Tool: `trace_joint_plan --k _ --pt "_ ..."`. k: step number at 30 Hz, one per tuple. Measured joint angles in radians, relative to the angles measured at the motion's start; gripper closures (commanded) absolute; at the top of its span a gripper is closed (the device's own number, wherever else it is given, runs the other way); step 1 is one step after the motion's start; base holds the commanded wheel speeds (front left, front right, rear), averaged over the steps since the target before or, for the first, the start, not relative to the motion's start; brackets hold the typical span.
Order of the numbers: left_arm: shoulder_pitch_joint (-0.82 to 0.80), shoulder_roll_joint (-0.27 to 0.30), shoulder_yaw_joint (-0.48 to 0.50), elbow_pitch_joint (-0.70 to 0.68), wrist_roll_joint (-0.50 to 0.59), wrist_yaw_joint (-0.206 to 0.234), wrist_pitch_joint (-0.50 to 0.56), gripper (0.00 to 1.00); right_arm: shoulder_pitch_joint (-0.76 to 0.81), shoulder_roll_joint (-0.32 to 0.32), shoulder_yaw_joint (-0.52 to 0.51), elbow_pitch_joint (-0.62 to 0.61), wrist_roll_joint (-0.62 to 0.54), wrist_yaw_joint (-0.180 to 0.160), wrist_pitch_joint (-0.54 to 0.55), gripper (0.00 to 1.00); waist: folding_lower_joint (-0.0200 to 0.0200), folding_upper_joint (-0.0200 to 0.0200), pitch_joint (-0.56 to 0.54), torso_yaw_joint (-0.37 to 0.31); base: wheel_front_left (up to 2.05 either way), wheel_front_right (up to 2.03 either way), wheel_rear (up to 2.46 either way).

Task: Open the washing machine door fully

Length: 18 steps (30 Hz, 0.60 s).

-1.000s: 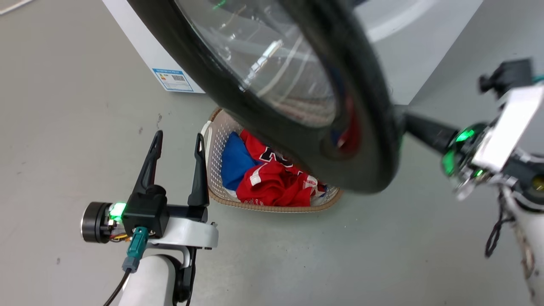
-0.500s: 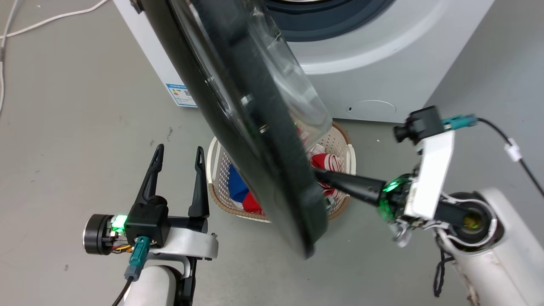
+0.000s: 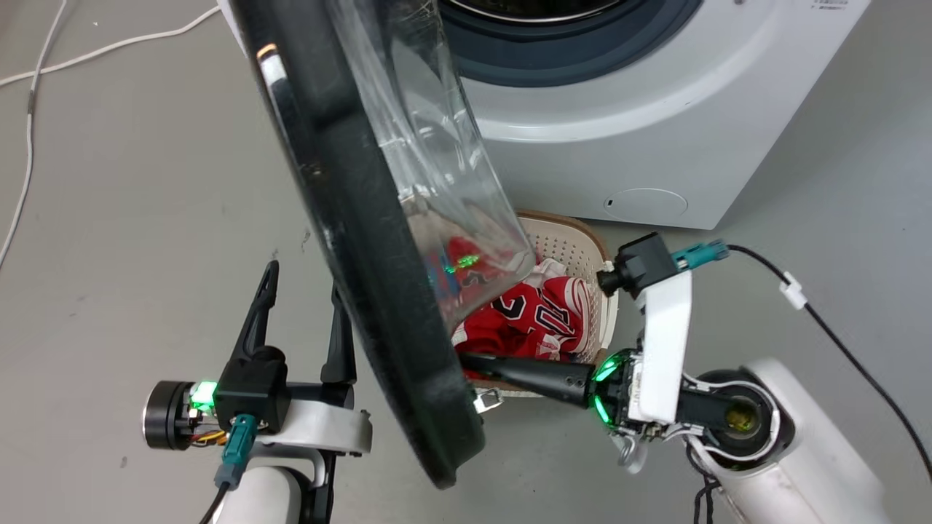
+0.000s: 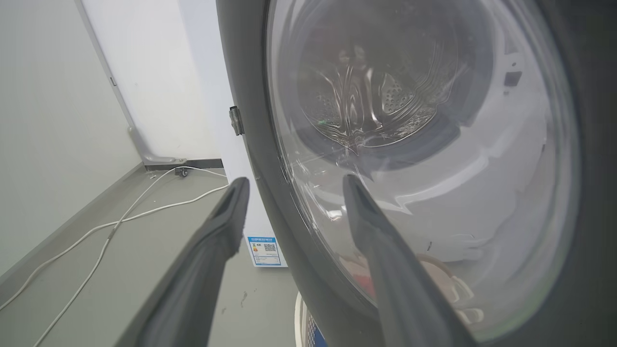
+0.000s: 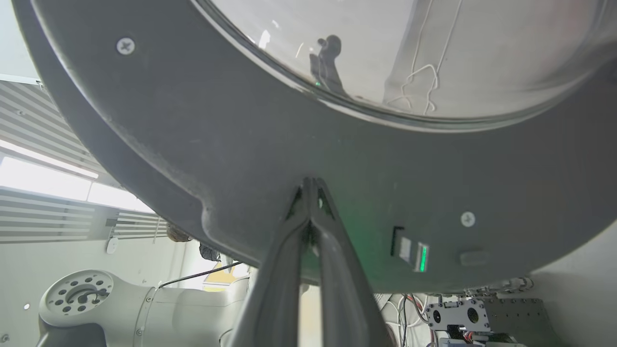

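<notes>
1. Our right gripper [image 5: 308, 185] is holding its 2 fingers closed together, tips against the inner face of the washing machine door [image 5: 337, 144], low on the black rim. It is clamping nothing that we are able to see.
2. Our left gripper [image 3: 302, 291] is hanging empty with its fingers spread, just beside the door's outer face. The left wrist camera is looking through the glass at the steel drum [image 4: 366, 101].
3. The door [image 3: 349, 218] is standing nearly edge-on between the 2 grippers. Its long rim is running from the top of the head view down toward us. It lies to the left of the right gripper, hinged at the left side of the washing machine [image 3: 655, 145].
4. We are judging that the right arm, nearer and on the inner side, is the 1 to push leftward. The left gripper may be sitting in the door's path.
5. In the head view the rim is hiding the right fingertips' contact and part of 1 left finger. The door's top is cut off, and the glass is distorting the laundry basket [image 3: 582, 244] behind it.
</notes>
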Motion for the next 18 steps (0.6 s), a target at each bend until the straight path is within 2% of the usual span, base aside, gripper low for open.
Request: trace_joint_plan --k 4,8,18 --pt "0.006 0.000 0.000 0.005 0.000 0.002 0.000 0.00 0.012 0.015 0.005 0.003 -0.003 0.000 -0.005 1.00 0.0000 0.0000 -0.015 -0.009 0.00 0.00 0.00" --pt "0.016 0.000 0.002 0.010 0.000 -0.001 0.000 0.00 0.047 0.009 -0.024 -0.003 -0.023 0.000 -0.055 1.00 0.0000 0.0000 -0.032 -0.013 0.00 0.00 0.00" --pt "0.060 0.001 0.027 0.009 0.002 -0.002 0.000 0.00 0.161 0.024 -0.273 -0.108 -0.118 0.000 -0.433 1.00 0.0000 0.0000 -0.085 -0.029 0.00 0.00 0.00"
